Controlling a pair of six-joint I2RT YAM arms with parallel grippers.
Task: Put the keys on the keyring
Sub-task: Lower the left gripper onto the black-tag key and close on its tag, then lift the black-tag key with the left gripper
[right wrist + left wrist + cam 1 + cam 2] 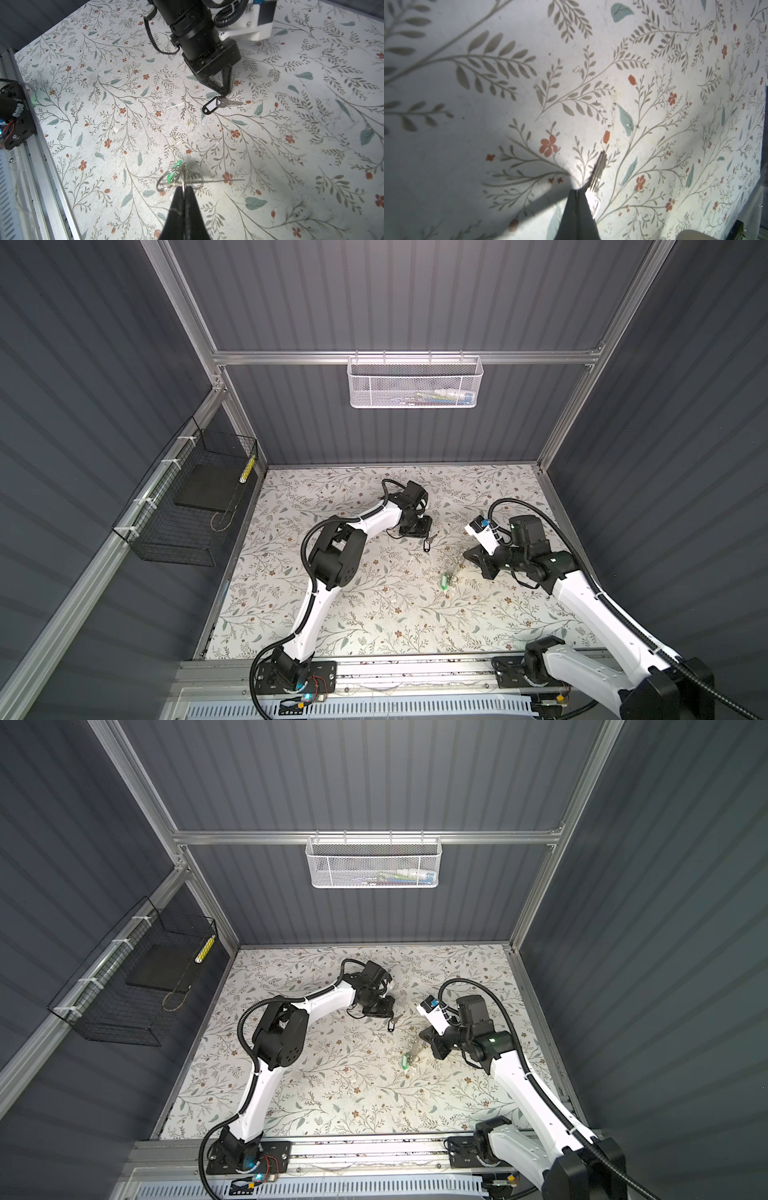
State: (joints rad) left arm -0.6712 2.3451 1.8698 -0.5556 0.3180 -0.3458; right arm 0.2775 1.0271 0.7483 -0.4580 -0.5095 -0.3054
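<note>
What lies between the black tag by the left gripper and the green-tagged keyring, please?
Nothing: that stretch is bare floral mat, as the right wrist view shows plainly between the black tag and the keyring.

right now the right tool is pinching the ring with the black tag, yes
No. The right wrist view shows the right tool pinching the ring with the green tag; the black tag lies on the table by the left tool.
</note>
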